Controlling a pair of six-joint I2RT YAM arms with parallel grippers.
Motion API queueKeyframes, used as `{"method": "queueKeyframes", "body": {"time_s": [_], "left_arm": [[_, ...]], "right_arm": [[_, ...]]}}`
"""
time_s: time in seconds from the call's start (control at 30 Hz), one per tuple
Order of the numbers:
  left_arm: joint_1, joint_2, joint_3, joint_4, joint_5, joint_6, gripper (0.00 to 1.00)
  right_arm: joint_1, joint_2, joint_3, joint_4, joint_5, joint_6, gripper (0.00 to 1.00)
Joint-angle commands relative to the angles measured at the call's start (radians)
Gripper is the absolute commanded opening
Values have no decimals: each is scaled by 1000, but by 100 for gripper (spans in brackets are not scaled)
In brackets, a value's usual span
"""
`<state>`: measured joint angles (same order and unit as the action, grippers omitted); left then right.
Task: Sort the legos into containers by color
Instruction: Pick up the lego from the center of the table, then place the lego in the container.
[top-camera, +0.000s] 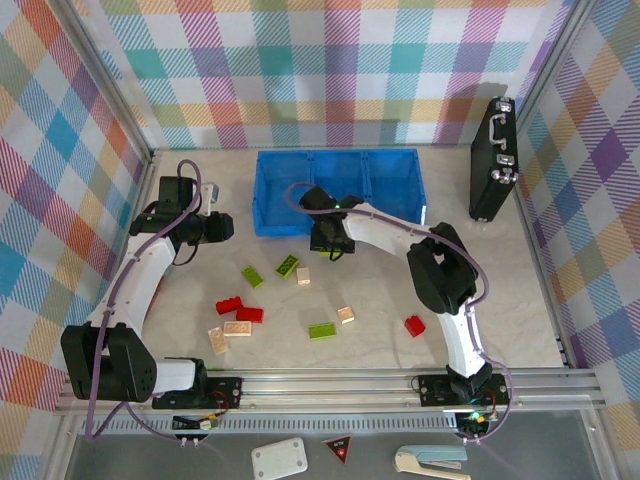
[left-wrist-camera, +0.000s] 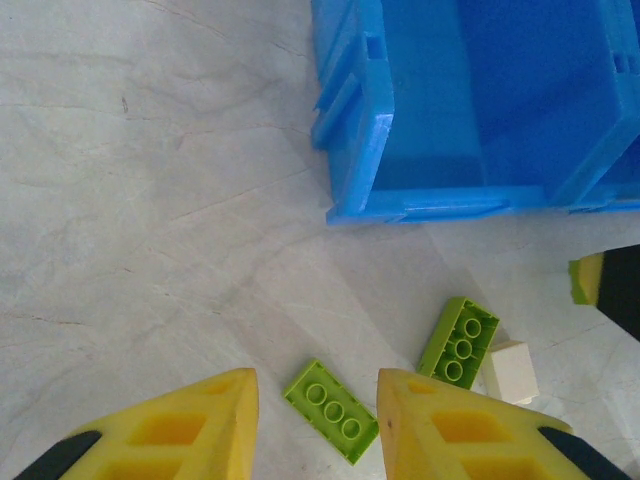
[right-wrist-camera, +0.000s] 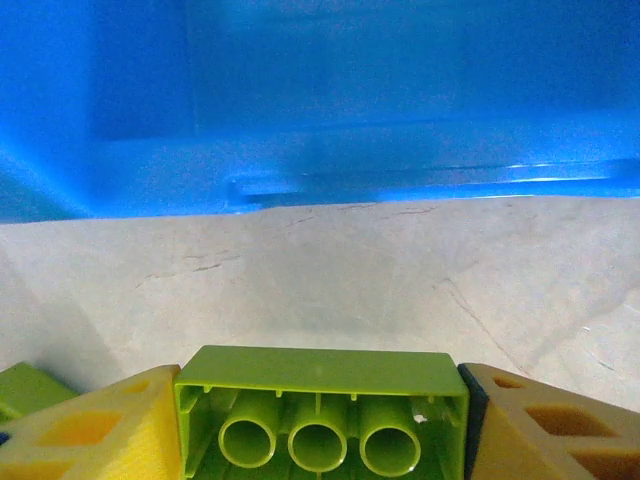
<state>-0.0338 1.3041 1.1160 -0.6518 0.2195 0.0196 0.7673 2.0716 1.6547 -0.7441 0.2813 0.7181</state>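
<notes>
My right gripper (right-wrist-camera: 320, 400) is shut on a lime green lego (right-wrist-camera: 320, 415), gripped by its ends with its hollow underside facing the camera. It hangs just in front of the blue tray (right-wrist-camera: 320, 130); from above, the right gripper (top-camera: 330, 238) is by the tray's (top-camera: 335, 190) front wall. My left gripper (left-wrist-camera: 318, 400) stands open above the table, with a lime lego (left-wrist-camera: 332, 410) lying flat below the gap. Beside it lie another lime lego (left-wrist-camera: 459, 342) and a tan lego (left-wrist-camera: 512, 372). From above, the left gripper (top-camera: 224, 228) is left of the tray.
Red legos (top-camera: 240, 309), tan legos (top-camera: 228, 333), a lime lego (top-camera: 322, 331), a tan lego (top-camera: 346, 314) and a red lego (top-camera: 414, 325) lie scattered on the near table. A black case (top-camera: 492, 160) stands upright at the back right. Checked walls enclose the table.
</notes>
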Motion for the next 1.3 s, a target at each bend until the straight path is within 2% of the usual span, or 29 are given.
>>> {"method": "queueKeyframes", "body": {"time_s": [0.0, 0.37, 1.0, 1.27], "left_arm": [[12, -9, -1, 11, 18, 6, 36], [13, -11, -1, 11, 18, 6, 37], [13, -3, -3, 8, 13, 9, 37], [14, 7, -1, 8, 15, 9, 37]], "right_arm": [[6, -53, 5, -30, 23, -31, 65], [-34, -11, 141, -68, 7, -97, 65], [-177, 168, 340, -101, -49, -159, 65], [-193, 257, 420, -100, -68, -180, 65]]}}
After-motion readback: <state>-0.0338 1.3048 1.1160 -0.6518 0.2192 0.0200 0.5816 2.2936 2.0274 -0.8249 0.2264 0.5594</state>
